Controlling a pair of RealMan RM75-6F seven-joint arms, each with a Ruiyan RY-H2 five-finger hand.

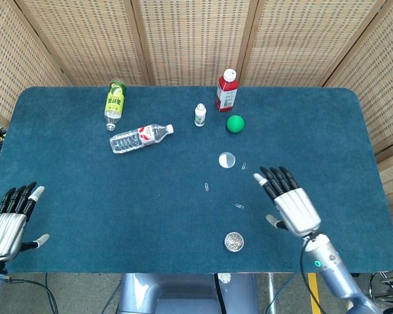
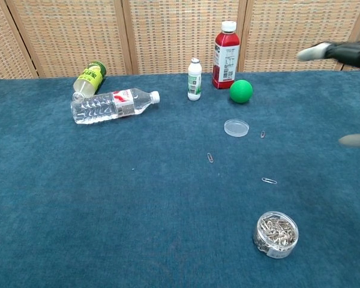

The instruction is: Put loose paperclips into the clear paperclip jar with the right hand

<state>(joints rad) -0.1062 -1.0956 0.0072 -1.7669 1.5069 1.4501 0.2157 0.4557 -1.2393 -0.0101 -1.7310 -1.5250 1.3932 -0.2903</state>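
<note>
Between pickups, by the look of it: right hand [image 1: 293, 204] raised, fingers spread, holding nothing. Clear paperclip jar [image 1: 234, 242] standing open near the front edge, already part-filled. Three loose paperclips [image 2: 269, 180] lying apart beyond it. Next, probably: down onto the nearest clip for a fine pinch. Left hand [image 1: 10, 221] idle, fingers apart. In chest view, only blurred right fingertips.
</note>
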